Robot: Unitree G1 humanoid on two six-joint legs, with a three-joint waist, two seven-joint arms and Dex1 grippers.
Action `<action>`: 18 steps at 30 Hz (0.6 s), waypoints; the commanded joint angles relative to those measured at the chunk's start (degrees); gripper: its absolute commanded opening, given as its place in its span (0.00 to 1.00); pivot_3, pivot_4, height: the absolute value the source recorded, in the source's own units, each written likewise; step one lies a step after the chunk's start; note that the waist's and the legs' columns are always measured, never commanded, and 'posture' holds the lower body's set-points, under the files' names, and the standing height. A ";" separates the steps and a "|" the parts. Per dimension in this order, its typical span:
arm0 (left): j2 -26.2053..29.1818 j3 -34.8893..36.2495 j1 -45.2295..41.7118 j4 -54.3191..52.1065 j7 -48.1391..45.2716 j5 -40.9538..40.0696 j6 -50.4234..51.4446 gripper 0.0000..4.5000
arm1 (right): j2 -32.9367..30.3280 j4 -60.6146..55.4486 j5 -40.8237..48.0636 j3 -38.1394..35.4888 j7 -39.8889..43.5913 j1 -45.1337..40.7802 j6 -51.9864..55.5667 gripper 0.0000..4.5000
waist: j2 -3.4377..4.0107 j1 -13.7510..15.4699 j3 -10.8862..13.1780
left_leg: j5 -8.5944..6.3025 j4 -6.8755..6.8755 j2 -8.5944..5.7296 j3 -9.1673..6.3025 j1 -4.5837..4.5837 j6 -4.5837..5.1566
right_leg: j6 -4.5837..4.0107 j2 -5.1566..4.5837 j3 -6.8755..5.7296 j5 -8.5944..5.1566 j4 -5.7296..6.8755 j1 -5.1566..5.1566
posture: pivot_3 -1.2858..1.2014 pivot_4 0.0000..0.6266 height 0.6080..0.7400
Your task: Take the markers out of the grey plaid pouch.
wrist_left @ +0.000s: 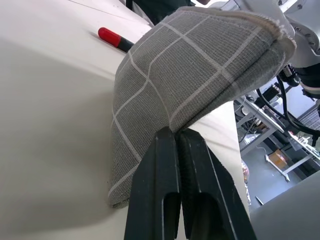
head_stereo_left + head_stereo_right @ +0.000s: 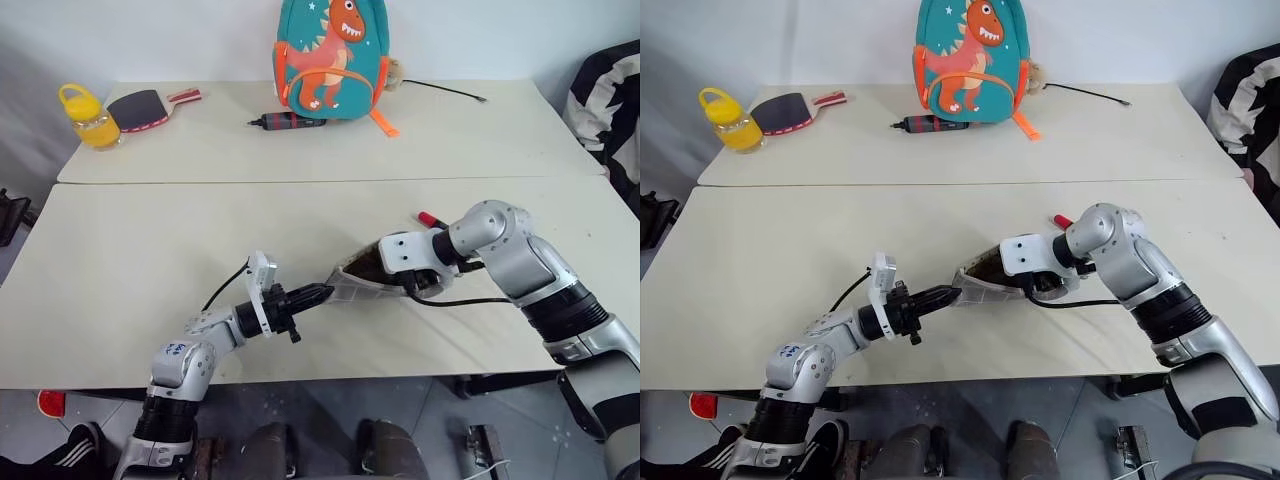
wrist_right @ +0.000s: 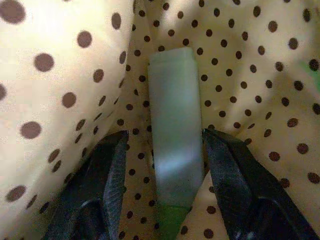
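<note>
Grey plaid pouch (image 2: 362,283), soft and limp, hangs pinched in our left gripper (image 2: 312,295); our right gripper (image 3: 162,165), jaws apart, straddles a slick, rigid pale blue-green marker (image 3: 174,145) inside; we'd grip mid-barrel.

Two pale cream worktops stand edge to edge, the near worktop (image 2: 150,270) and the far worktop (image 2: 480,135), with a thin seam between them. On the near one lies the grey plaid pouch (image 2: 362,284), right of centre, and a red marker (image 2: 431,220) just beyond it. On the far one, a yellow bottle (image 2: 88,117) stands at the far left beside a table tennis paddle (image 2: 145,106). A teal dinosaur backpack (image 2: 331,58) stands at the back centre, a dark red-and-black tool (image 2: 288,121) lying before it, and a thin black cable (image 2: 445,91) trails right.
</note>
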 commanded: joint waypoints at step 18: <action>-0.30 -0.06 0.57 -0.86 -0.02 0.80 -1.85 0.00 | 0.65 0.61 -0.43 -1.60 -0.66 2.34 -0.65 0.23 | -0.07 -0.39 -0.05 | 0.00 0.01 0.02 0.00 0.07 -0.01 | 0.00 0.00 0.03 0.00 0.03 0.05 | 0.52 0.24 1.00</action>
